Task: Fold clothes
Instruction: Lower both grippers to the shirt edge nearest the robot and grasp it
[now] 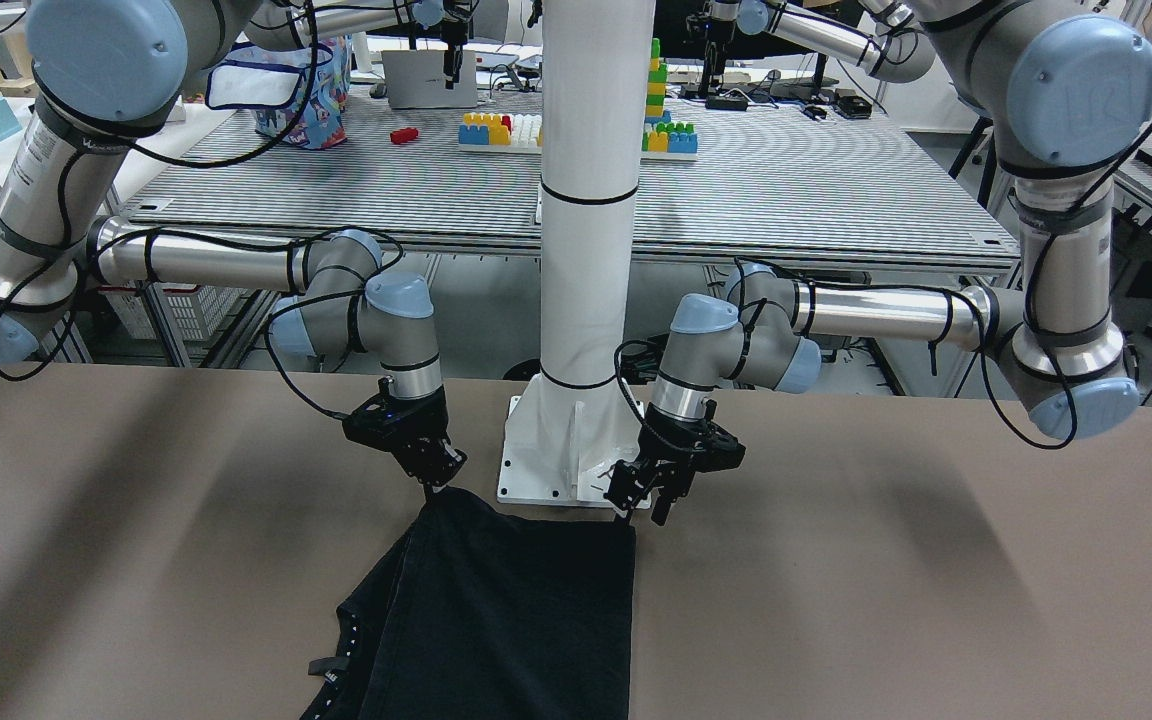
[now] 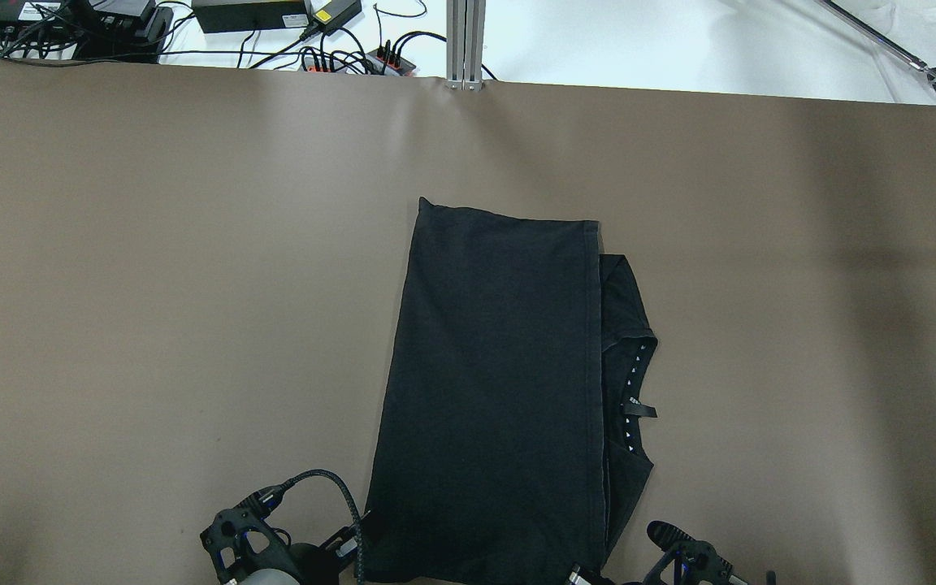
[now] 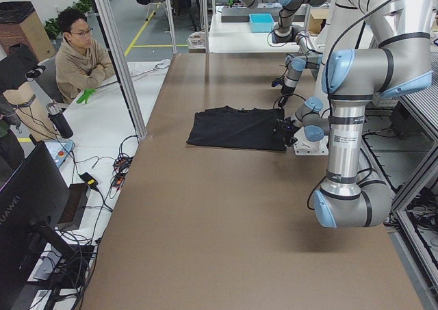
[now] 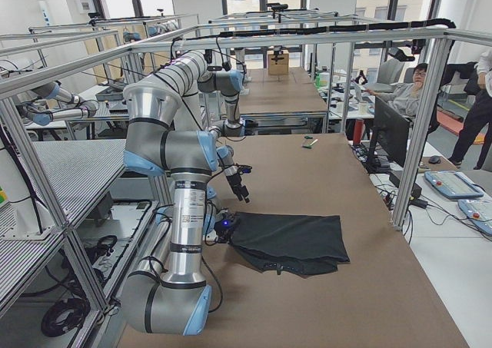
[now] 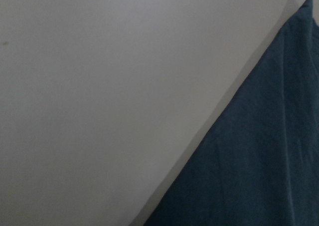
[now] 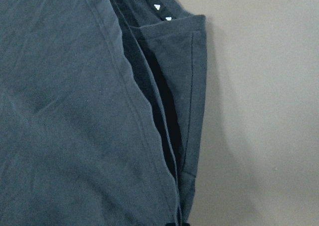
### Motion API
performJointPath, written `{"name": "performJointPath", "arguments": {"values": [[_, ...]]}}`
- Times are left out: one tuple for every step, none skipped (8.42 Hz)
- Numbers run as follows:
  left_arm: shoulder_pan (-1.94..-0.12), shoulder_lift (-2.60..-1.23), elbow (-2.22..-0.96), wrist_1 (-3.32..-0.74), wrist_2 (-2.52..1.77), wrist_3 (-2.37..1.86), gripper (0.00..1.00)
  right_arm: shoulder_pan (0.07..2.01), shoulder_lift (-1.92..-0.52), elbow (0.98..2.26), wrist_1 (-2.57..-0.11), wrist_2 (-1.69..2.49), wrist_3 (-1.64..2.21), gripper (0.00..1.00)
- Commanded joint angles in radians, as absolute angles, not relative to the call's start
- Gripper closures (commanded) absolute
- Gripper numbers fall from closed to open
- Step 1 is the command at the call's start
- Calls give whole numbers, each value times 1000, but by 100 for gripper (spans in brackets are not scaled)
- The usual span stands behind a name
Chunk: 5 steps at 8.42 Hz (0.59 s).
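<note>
Clothes (image 2: 492, 390): one black piece, folded lengthwise into a long panel, lying flat on the table at the robot's side, its short edge just beside the post base.
Uncovered strip: along the panel's right side a lower layer sticks out, showing a neckline with small white triangles (image 2: 634, 382) and a small black tab (image 2: 643, 411).
Right gripper (image 1: 433, 478): at the near right corner of the fabric, fingers drawn together to a point on that corner, which peaks up toward them.
Left gripper (image 1: 641, 500): at the near left corner, jaws parted in the front-facing view; whether any fabric lies between them I cannot tell.
Table (image 2: 151, 284): brown, matte.
Post base (image 1: 536, 460): a white plate carrying the white post (image 1: 591, 200), between the two grippers.
Behind the robot: a ribbed bench (image 1: 836, 190) with toy bricks (image 1: 496, 130), a red block (image 1: 403, 135) and a patterned bag (image 1: 301, 100).
Person (image 3: 79, 57): seated with arms crossed, beyond the table's far side.
Cut off: the overhead view crops both grippers and the fabric's near edge; the front-facing view crops its far end.
Wrist views: only fabric and table, no clear fingers.
</note>
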<state>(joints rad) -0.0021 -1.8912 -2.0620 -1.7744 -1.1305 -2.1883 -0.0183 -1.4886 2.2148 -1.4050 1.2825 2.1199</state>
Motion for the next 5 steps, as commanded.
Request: {"name": "performJointPath", "arguments": {"values": [[8,-1913,-2017,-1781,-1127,-2192,30,-18,-1488,2212,-1405,1282,2118,100],[8,-1919,-2004,-1782,-1127,-2201,32,-18,-1488,2212,-1405,1282,2118,100],[8,-1925,-1988,-1784,-1127,-2212,34,-18,-1488,2212,-1405,1282,2118,100],[8,-1925,-1977,-1787,-1127,-2220,35,-18,-1486,2212,-1405,1282,2118,100],[9,-1927,-1956,-1811,-1129,-2226,35,-18,-1486,2212,-1405,1282,2118,100]]}}
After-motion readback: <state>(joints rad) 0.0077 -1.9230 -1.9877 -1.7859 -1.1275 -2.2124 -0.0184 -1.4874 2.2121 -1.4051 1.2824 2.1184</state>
